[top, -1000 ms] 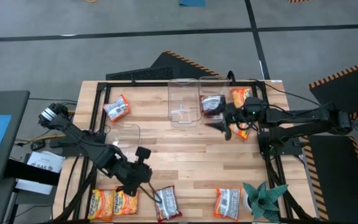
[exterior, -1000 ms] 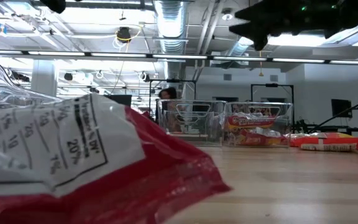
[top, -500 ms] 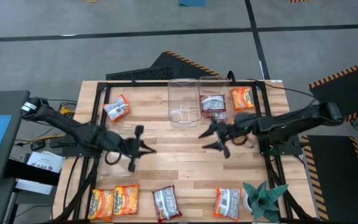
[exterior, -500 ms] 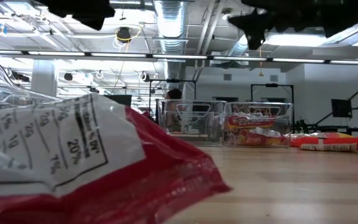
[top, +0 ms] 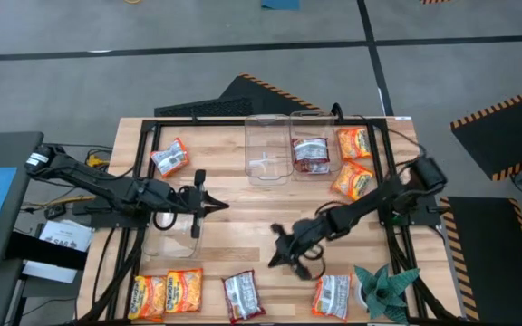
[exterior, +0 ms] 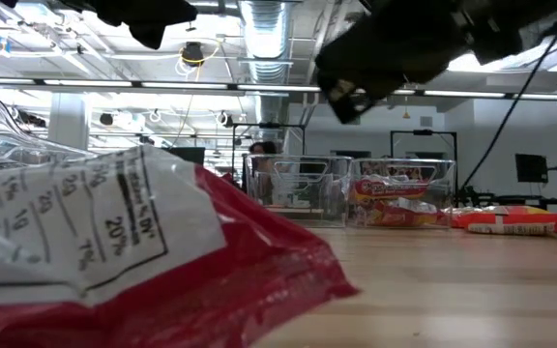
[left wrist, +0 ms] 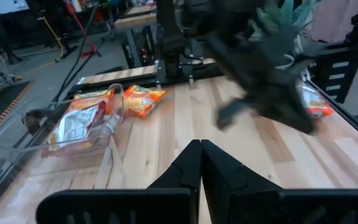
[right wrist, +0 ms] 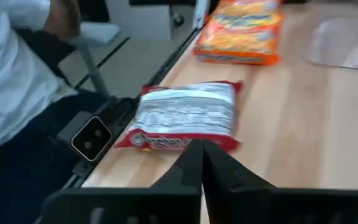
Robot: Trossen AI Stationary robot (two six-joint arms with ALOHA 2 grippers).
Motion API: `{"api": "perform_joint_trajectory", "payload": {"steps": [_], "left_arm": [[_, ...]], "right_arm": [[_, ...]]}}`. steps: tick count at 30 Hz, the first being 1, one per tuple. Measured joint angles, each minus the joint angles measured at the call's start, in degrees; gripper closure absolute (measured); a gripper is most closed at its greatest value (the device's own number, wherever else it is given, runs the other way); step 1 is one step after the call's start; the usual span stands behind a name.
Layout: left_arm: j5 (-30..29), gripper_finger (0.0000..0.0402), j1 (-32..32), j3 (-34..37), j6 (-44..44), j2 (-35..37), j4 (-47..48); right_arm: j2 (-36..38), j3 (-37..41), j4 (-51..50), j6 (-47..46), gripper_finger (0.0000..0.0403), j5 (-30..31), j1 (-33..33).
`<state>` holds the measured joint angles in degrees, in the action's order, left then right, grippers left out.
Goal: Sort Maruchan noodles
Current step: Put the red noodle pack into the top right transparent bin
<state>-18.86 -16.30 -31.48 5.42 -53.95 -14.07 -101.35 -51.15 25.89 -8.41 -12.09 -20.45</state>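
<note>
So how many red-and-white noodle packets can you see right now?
3: two in the right bin, one at the near edge. Others could be hidden.

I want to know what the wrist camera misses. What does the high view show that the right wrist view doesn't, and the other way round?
Only the high view shows the two clear bins at the far edge, one holding two red-and-white packets, the teal plant, and the left gripper over the table's left side. Only the right wrist view shows a person's white sleeve beyond the table edge. Both show the right gripper, shut, facing a red-and-white packet at the near edge, with the orange packets past it.
</note>
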Motion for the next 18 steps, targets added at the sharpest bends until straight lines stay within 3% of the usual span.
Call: {"api": "perform_joint_trajectory", "payload": {"steps": [9,18], "left_arm": [[-0.5,0.0401,-0.3,0.0,-5.6,0.0,-0.5],[0.2,0.0401,-3.9,0.0,-9.8,0.0,-0.4]], "right_arm": [[-14.5,-17.6,-5.2,1.4,0.0394,-0.2,-3.2],[-23.5,-30.3,-12.7,1.4,0.0395,-1.9,-3.9]]}}
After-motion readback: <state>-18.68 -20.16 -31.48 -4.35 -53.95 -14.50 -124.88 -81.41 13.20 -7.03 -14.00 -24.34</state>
